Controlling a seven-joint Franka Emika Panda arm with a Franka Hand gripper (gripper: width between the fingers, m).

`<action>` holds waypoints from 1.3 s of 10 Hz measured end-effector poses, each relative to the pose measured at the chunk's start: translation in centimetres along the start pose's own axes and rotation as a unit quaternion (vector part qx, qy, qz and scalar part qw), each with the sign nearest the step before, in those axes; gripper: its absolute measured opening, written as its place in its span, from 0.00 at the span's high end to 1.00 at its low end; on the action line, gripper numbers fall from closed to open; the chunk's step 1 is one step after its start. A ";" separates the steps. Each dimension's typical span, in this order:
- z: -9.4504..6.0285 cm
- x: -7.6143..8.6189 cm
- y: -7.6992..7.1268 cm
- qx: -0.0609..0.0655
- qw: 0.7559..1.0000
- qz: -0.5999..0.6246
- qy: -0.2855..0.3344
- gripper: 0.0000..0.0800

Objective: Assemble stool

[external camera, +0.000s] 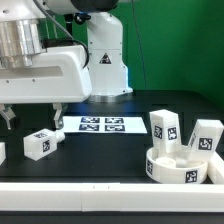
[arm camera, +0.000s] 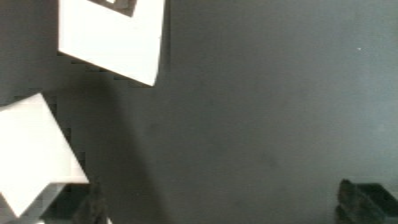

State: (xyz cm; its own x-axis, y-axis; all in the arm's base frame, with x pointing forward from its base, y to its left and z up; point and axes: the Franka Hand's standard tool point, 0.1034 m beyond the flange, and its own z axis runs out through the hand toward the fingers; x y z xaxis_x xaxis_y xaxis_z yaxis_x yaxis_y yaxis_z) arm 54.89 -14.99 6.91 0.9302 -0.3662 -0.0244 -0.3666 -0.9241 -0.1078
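The ring-shaped white seat (external camera: 180, 166) lies at the exterior view's right front. Two white block legs (external camera: 164, 125) (external camera: 207, 136) stand in it, leaning outward. A third leg (external camera: 40, 144) lies at the left, and a further white part (external camera: 2, 151) is cut off by the left edge. My gripper (external camera: 32, 115) hangs open and empty above that third leg, apart from it. In the wrist view my gripper (arm camera: 214, 205) has only bare black table between the fingertips (arm camera: 370, 200). A white tagged piece (arm camera: 111, 38) and a second white piece (arm camera: 32, 140) lie to one side.
The marker board (external camera: 100, 124) lies flat at the table's middle back. The white robot base (external camera: 105, 60) stands behind it. A long white rail (external camera: 110, 196) runs along the front edge of the black table (external camera: 100, 160).
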 end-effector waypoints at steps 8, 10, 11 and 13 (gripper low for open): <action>2.7 -2.3 2.7 0.003 0.994 0.082 -0.070 0.19; 2.4 -2.5 2.6 0.022 0.985 0.080 -0.150 0.19; 2.5 -2.5 2.6 0.029 0.980 0.080 -0.179 0.19; 2.4 -2.8 2.9 0.041 0.964 0.077 -0.251 0.19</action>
State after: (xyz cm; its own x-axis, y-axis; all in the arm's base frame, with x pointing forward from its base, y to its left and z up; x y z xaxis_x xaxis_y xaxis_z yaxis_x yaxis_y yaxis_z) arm 51.27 -16.35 4.26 0.7634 -0.3796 -0.5226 -0.5170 -0.8441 -0.1421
